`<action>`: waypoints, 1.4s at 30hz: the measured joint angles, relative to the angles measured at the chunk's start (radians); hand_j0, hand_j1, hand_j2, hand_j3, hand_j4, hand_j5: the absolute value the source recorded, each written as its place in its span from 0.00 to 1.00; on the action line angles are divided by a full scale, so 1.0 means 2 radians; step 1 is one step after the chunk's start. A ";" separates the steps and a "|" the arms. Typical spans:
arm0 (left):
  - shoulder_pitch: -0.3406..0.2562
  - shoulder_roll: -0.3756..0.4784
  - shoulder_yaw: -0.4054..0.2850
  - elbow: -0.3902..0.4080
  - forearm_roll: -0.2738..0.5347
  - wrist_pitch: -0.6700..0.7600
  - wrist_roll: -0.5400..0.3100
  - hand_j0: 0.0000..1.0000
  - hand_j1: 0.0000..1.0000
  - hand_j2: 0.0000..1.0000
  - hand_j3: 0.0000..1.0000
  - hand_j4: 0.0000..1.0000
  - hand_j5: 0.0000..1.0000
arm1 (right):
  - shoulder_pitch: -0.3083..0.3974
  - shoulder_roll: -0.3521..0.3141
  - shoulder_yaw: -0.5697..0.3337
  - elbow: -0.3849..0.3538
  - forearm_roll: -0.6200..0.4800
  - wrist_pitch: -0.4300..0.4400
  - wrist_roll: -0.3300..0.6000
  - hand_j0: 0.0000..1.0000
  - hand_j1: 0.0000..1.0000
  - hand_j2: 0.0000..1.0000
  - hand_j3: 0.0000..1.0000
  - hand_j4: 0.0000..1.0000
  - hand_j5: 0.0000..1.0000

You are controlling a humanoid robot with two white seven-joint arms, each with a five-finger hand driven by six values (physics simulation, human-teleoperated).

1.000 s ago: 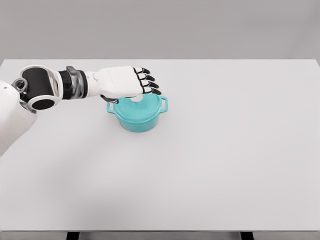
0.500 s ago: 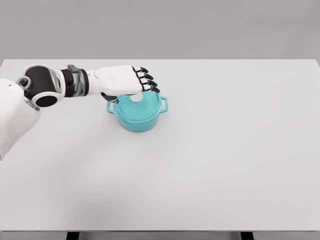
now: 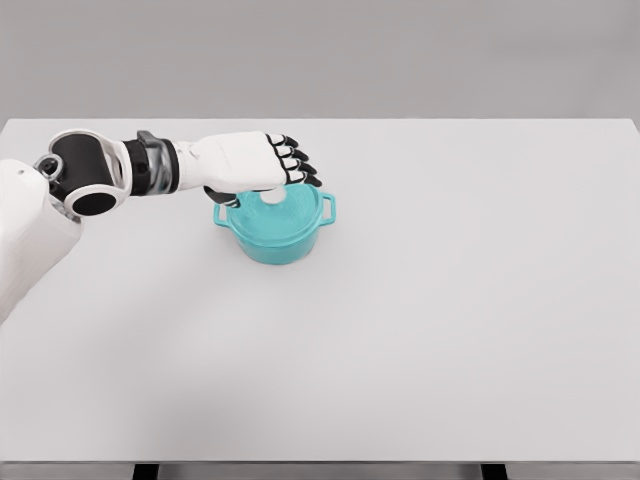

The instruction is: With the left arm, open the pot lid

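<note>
Head view, tabletop: a plain white tabletop (image 3: 450,330) fills the view, with a grey wall behind it.
Head view, pot: a teal two-handled pot (image 3: 278,226) sits left of centre in the far half of the tabletop, upright, one loop handle toward 3 o'clock and the other toward 9 o'clock.
Head view, lid: the teal lid (image 3: 285,208) looks seated flat on the pot rim, with its pale round knob (image 3: 272,197) showing just under the palm edge.
Head view, contents: hidden, because the lid closes the pot.
Head view, left hand: the left hand (image 3: 250,165) reaches in from 9 o'clock, palm down, over the far-left part of the lid.
Head view, fingers: the dark-tipped fingers (image 3: 296,166) lie side by side, slightly bent and pointing toward 3 o'clock; they pinch nothing that can be seen, and any contact with the knob cannot be told.
Head view, thumb: a dark part under the palm, near the 9 o'clock handle, may be the thumb.
Head view, why so held: the hand seems placed above the knob so that fingers and thumb can close around it for a straight upward lift.
Head view, right arm: not in view.
Task state: judged to be the approach to grasping; the lid is not yet off.
</note>
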 measured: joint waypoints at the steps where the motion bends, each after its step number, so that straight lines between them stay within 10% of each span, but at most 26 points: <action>1: 0.000 0.000 0.000 0.000 0.000 0.000 0.000 0.89 0.89 0.89 0.89 0.89 0.89 | -0.001 0.000 0.000 0.000 0.000 0.000 0.000 1.00 1.00 1.00 1.00 1.00 1.00; 42: 0.004 0.001 -0.003 0.004 -0.005 0.000 0.000 0.83 0.83 0.83 0.83 0.83 0.83 | -0.001 0.000 0.000 0.000 0.000 0.000 0.000 1.00 1.00 1.00 1.00 1.00 1.00</action>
